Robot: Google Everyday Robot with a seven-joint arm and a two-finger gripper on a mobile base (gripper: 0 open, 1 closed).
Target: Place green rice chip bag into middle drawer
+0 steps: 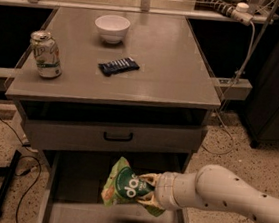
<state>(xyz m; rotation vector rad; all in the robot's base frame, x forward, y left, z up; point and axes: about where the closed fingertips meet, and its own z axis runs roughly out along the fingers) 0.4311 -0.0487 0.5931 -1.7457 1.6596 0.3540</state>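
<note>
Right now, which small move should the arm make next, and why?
Probably lower a little more: the gripper holds the green rice chip bag above the open middle drawer, apparently not yet resting on its floor, so releasing now would drop it.

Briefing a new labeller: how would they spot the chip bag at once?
At the foot of the grey cabinet, the middle drawer stands open. Over it the gripper grips the green rice chip bag. It alone is bright green and crinkly; the wrapper on top is flat, dark blue.

Above the middle drawer, the green rice chip bag partly hides the hand.
</note>
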